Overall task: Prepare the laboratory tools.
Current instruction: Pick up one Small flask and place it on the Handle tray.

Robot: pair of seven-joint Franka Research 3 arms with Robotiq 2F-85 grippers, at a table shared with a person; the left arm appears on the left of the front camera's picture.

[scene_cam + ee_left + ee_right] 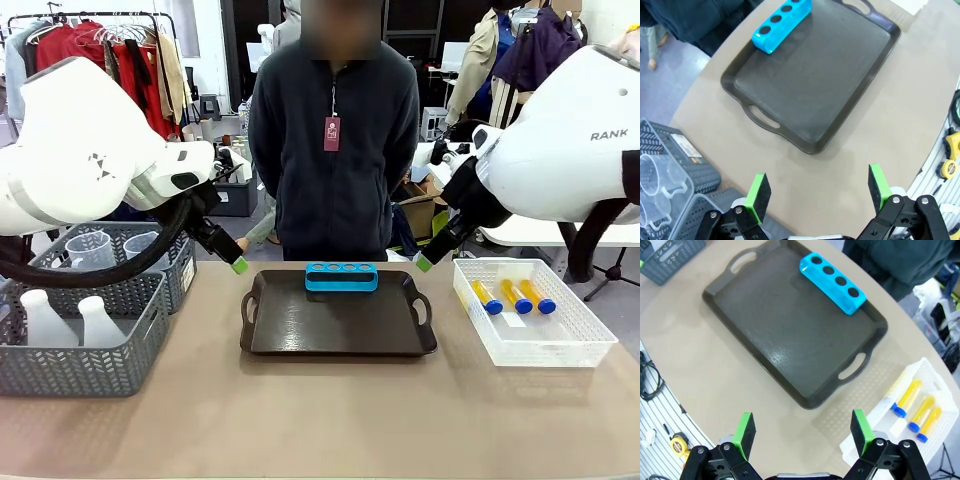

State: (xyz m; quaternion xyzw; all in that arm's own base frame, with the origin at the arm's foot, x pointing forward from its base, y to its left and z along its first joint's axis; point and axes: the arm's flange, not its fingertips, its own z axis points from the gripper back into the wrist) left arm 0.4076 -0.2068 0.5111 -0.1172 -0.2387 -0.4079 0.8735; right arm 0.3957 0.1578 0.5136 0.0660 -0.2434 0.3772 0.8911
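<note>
Your left tool hangs above the desk with its green pads wide apart and nothing between them. In the front view its tip sits near the far left corner of the dark tray. Your right tool is spread apart too and grips nothing. Its tip hangs near the tray's far right corner, between the tray and the white basket.

A blue rack with four round holes lies along the far edge of the tray, inside the rim.

You can see three yellow tubes with blue caps. They lie side by side in the white basket, to the right of the tray.

Two white flasks stand upright in the grey basket at the left end of the desk. Two clear beakers sit in a second grey basket just behind it.

A person stands at the far side of the desk, behind the tray.
</note>
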